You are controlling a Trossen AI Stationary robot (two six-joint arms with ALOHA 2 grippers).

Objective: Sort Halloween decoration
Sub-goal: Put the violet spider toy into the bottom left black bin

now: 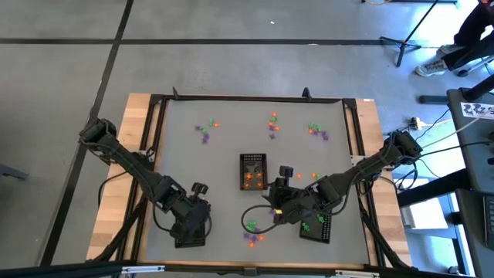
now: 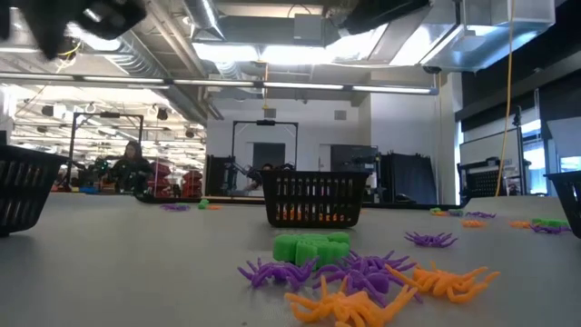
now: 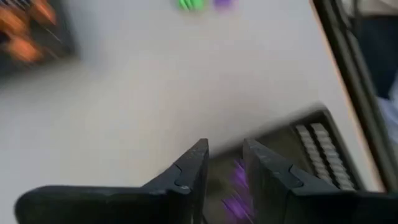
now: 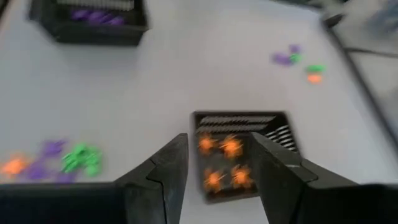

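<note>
**Purple piece at the left tray, orange tray beside the right claw**

The left claw (image 3: 225,168) hangs over the black tray (image 1: 191,232) at the near left of the worktop (image 1: 224,147). Its fingers stand a little apart, and a purple trinket (image 3: 237,177) shows in the gap between them, over the tray's mesh floor. Whether the fingers are gripping it or it already lies loose in the tray, I cannot tell; my reading is that the drop-off of a purple piece is the step in hand.

The right claw (image 4: 219,163) hovers with its fingers parted and nothing between them, just off the near right corner of the middle tray (image 4: 244,119), which holds orange trinkets (image 4: 222,162). A third tray (image 1: 318,225) with green pieces sits under the right arm.

Much remains unsorted. A mixed heap of purple, green and orange pieces (image 1: 253,232) lies on the worktop between the two claws, and three small clusters (image 1: 274,123) lie well beyond both claws, towards the far edge.

The next move likely calls for the left claw to lift clear of its tray, then go to the near heap and single out one piece from the tangle of legs without dragging its neighbours.
</note>
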